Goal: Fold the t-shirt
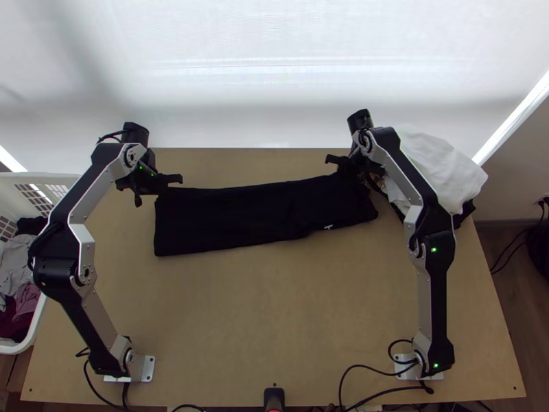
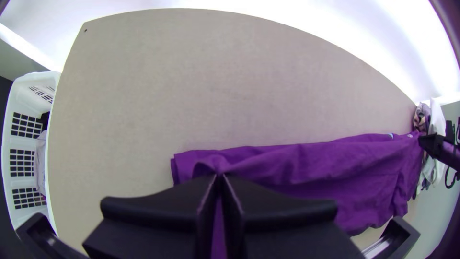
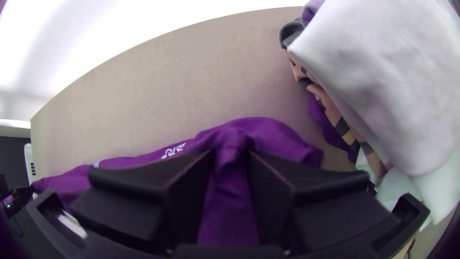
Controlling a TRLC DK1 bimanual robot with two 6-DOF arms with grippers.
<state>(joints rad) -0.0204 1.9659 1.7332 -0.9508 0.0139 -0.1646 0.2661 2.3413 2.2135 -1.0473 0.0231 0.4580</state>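
Black fabric crosses the wooden counter [image 1: 274, 323] in the top view: the t-shirt [image 1: 226, 220] lies in a long, narrow folded strip between the two arms, with a small white print [image 1: 328, 227] along the edge facing the bases. The left gripper [image 1: 161, 187] is at one far corner of the strip and the right gripper [image 1: 351, 172] is at the other end. Beyond the left side of the counter stands a white plastic laundry basket [image 1: 48, 180] with clothes [image 1: 17, 268] in it; past the right arm, a white cloth [image 1: 439, 168] lies at the far right corner.

In the left wrist view, the left gripper [image 2: 220, 177] has its fingers pressed together on a small raised fold near one end of the t-shirt, beside a layered edge.

In the right wrist view, the right gripper [image 3: 231, 152] has bunched fabric pinched between its fingers, which stand slightly apart around it. Some of the t-shirt extends past them on the side nearer the white cloth, which lies over a patterned garment [image 3: 330, 110].
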